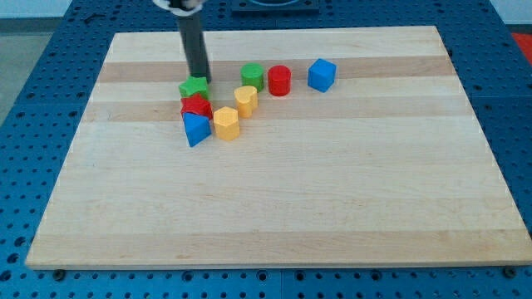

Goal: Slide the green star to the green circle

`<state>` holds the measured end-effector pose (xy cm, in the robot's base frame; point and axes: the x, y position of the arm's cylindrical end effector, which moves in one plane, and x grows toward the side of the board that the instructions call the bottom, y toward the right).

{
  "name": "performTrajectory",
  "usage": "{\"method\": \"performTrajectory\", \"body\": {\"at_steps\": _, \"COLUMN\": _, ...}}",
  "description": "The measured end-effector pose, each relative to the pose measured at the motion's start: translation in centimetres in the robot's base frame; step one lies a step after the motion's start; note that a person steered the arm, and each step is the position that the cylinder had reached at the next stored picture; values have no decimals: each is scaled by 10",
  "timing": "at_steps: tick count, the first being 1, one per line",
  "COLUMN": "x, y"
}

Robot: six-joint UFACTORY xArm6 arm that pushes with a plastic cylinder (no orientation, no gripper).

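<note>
Task unfinished. Green star (194,86) near worktop (332,208) top edge, left of centre, apart from green circle (253,76) to its right. Tool, a bare rod tip (202,80) gripping nothing, touching star's upper right. Rightward push left.

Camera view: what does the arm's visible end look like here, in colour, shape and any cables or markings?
A straight, dark grey-black cylindrical rod ending in my tip. At the view's top it enters a pale, rounded mount, mostly cropped. No cables or markings show.
</note>
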<state>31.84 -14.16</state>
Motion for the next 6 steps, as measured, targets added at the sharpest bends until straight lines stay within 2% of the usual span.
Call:
{"method": "performTrajectory", "body": {"at_steps": 1, "x": 11, "y": -35}}
{"method": "performTrajectory", "body": {"at_steps": 2, "x": 56, "y": -37}}
{"method": "performTrajectory", "body": {"at_steps": 3, "x": 46, "y": -32}}
{"method": "performTrajectory", "body": {"at_steps": 4, "x": 37, "y": -4}}
{"method": "performTrajectory", "body": {"at_steps": 5, "x": 35, "y": 53}}
{"method": "performTrajectory", "body": {"at_steps": 6, "x": 35, "y": 68}}
